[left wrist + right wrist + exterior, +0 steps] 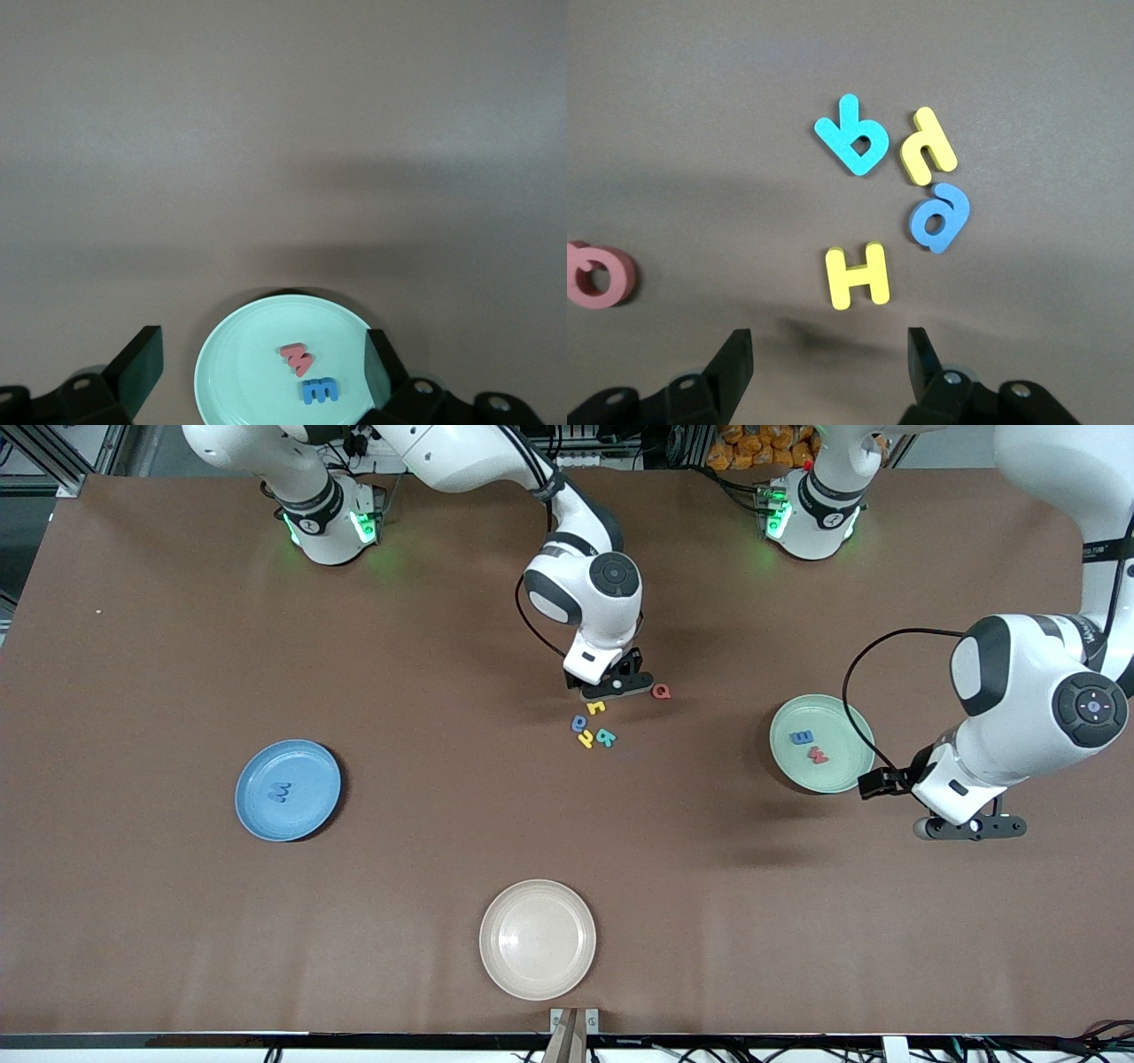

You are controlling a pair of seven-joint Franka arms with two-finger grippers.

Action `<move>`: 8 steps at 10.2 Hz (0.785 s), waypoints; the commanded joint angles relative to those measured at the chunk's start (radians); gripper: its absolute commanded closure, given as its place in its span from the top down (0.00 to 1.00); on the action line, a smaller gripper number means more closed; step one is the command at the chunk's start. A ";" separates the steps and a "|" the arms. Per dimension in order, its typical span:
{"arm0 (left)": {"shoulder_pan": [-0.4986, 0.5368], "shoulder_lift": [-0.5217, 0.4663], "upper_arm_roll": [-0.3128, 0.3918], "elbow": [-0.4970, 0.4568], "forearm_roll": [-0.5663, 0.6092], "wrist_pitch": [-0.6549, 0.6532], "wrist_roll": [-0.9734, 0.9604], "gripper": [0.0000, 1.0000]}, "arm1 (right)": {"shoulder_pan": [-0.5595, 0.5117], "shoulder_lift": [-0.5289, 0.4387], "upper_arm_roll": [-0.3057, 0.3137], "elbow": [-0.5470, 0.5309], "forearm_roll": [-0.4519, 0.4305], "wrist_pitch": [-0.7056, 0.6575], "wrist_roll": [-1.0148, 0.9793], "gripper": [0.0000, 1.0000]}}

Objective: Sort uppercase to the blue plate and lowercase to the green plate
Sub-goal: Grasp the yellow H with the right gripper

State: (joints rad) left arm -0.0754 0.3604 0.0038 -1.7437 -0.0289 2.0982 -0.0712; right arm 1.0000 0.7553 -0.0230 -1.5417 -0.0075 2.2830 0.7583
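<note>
Currently the brown, matte bench (177, 646) carries three round, shallow plastic plates with raised rims. Toward the right arm's end lies the blue plate (288, 790), holding one blue W (281, 791) of flat foam. The cream plate (538, 939) lies nearest the front camera, near the bench edge.

At mid-bench, the right tool (611, 688) hangs low over the loose letters, its fingers (731, 367) spread apart and gripping nothing. Directly under it lies the yellow H (857, 275), flat on the bench between the finger lines but not touched. Just beside the H lie the blue e (940, 218), the yellow y (928, 146) and the teal letter (852, 135), packed in a tight cluster, the e and y touching or nearly so. The red Q (661, 691) lies apart from the cluster, close beside the right tool toward the left arm's end. All letters are thick, soft-edged foam cut-outs.

Toward the left arm's end, the green plate (821, 744) holds the blue m (320, 390) and the red w (298, 358), close together. The left tool (970, 826) waits in the air beside this plate, fingers (142, 363) fully released, empty.
</note>
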 commanded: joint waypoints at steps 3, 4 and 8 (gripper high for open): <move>-0.015 -0.003 0.004 -0.002 -0.077 -0.003 -0.045 1.00 | -0.023 0.033 0.000 0.020 -0.009 0.020 -0.040 0.79; -0.021 0.000 0.002 0.001 -0.075 -0.001 -0.086 1.00 | -0.023 0.042 0.000 0.020 -0.009 0.026 -0.040 0.78; -0.044 0.014 0.001 0.023 -0.066 -0.003 -0.177 1.00 | -0.032 0.044 -0.002 0.022 -0.005 0.041 -0.033 0.73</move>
State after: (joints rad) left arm -0.1109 0.3641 0.0014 -1.7384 -0.0829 2.0982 -0.2265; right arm 0.9824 0.7891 -0.0325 -1.5413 -0.0075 2.3212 0.7254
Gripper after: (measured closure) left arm 0.000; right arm 0.242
